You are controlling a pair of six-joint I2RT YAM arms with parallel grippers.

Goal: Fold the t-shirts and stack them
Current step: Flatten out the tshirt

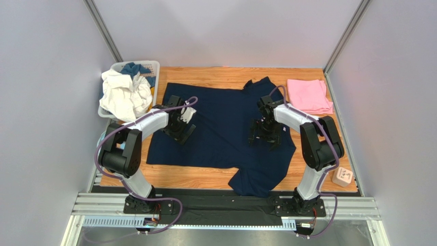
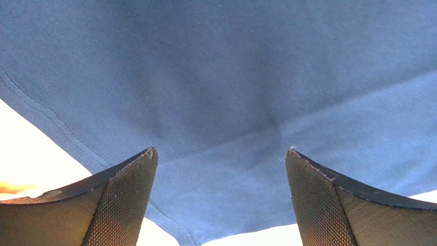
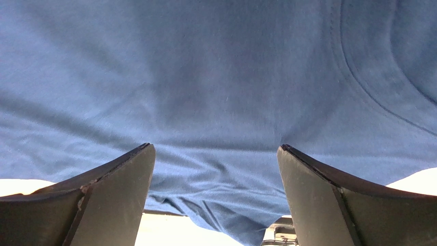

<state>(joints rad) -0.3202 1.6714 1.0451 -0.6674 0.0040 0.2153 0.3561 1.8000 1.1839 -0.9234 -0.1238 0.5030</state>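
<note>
Both spread wide, the left pincer (image 1: pixel 180 128) and right pincer (image 1: pixel 264 136) are poised over the navy shirt (image 1: pixel 225 128), its long axis running nine to three o'clock across the table (image 1: pixel 195 177).

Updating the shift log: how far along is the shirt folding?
Done: the pink t-shirt lies folded at the far right. In hand: the navy t-shirt is spread out, unfolded, with the open left end effector and right end effector over it. Left: folding it, then stacking.
</note>
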